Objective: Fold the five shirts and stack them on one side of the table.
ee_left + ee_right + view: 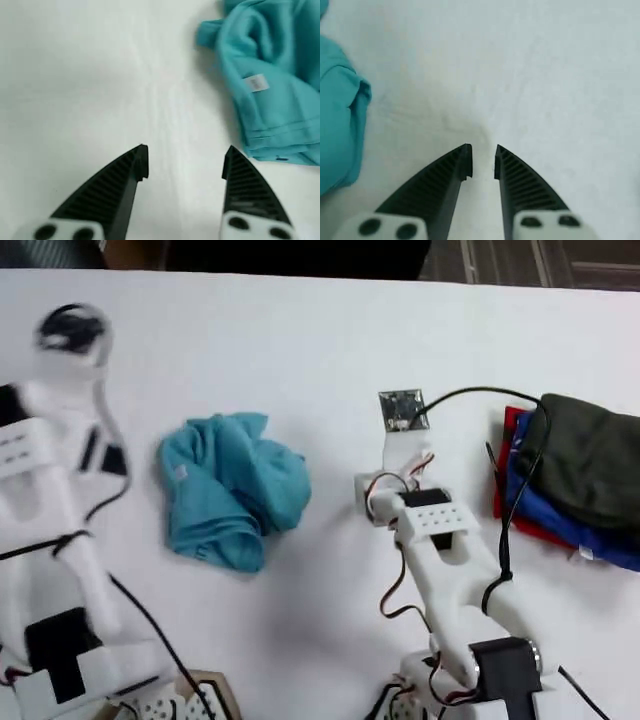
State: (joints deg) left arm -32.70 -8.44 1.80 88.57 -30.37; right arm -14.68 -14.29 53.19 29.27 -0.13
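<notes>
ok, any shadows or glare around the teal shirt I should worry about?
High view: soft shadow along the teal shirt's near edge; table very bright at far left. Left wrist view: dim shadow band on the table beside the shirt. Right wrist view: faint shadow ahead of the right tool; no hard glare.

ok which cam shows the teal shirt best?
High view: the whole crumpled teal shirt lies in frame on the table. Left wrist view shows part of it, with tag and hem; right wrist view shows one edge.
</notes>
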